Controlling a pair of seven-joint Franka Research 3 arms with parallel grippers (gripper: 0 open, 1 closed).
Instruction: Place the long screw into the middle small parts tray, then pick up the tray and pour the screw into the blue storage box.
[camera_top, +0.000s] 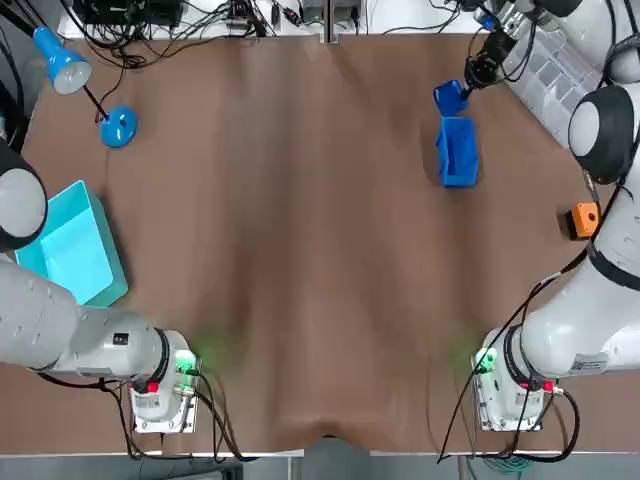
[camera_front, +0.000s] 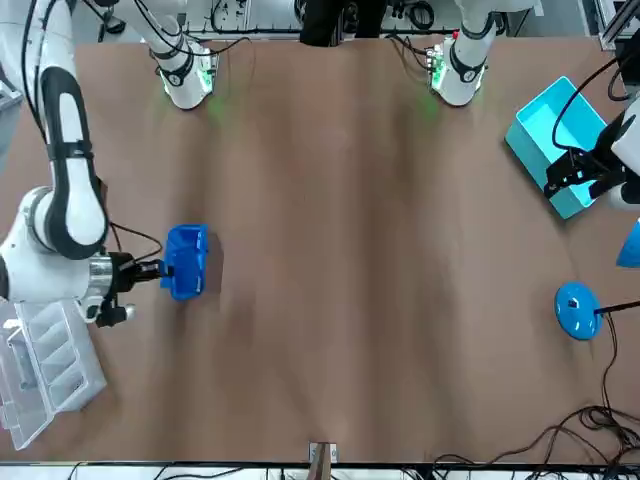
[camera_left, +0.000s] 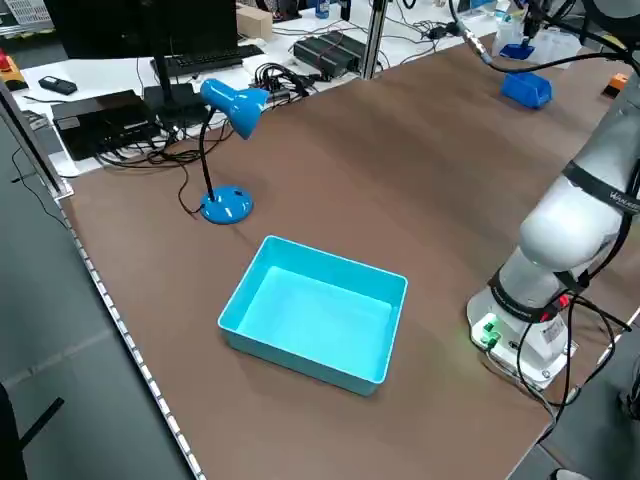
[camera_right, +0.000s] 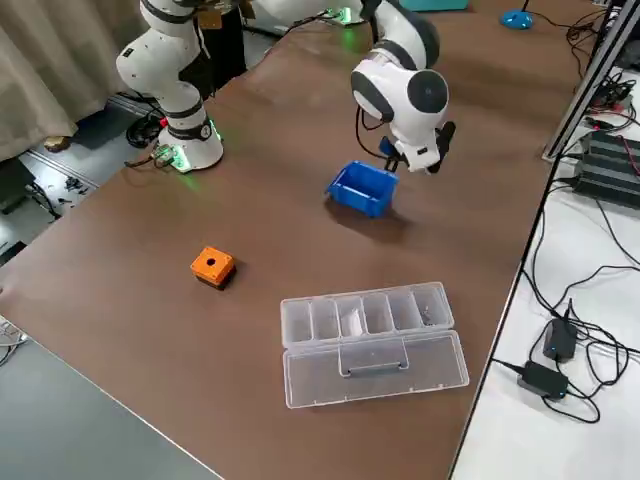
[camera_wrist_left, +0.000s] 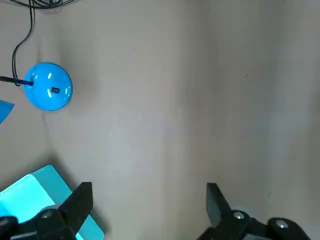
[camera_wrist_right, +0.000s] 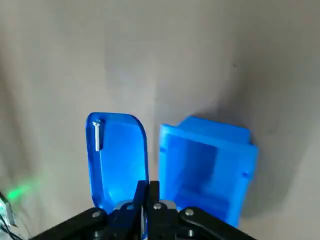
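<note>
Blue tray (camera_wrist_right: 117, 160) w/ screw (camera_wrist_right: 96, 136) pinched by right gripper (camera_wrist_right: 147, 189), seemingly beside storage box (camera_wrist_right: 205, 165); left gripper (camera_wrist_left: 148, 194) spread.

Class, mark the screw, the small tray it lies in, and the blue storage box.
screw (camera_wrist_right: 96, 135): right wrist view, middle of its shank.
small tray (camera_wrist_right: 119, 165): right wrist view, its bare floor.
blue storage box (camera_wrist_right: 195, 167): right wrist view, its hollow inside.

Top view: overhead, straight down, whole table (camera_top: 300, 220).
Front view: far edge, facing the arm bases (camera_front: 185, 82).
Left side view: raised, diagonal, teal bin (camera_left: 315, 320) nearest.
Right side view: raised, diagonal, clear case (camera_right: 370, 345) nearest.
Left wrist view: close, downward; lamp base (camera_wrist_left: 48, 93) shared with top.
Right wrist view: close, downward; small tray (camera_wrist_right: 117, 160) and blue box (camera_wrist_right: 205, 132) shared with top.
</note>
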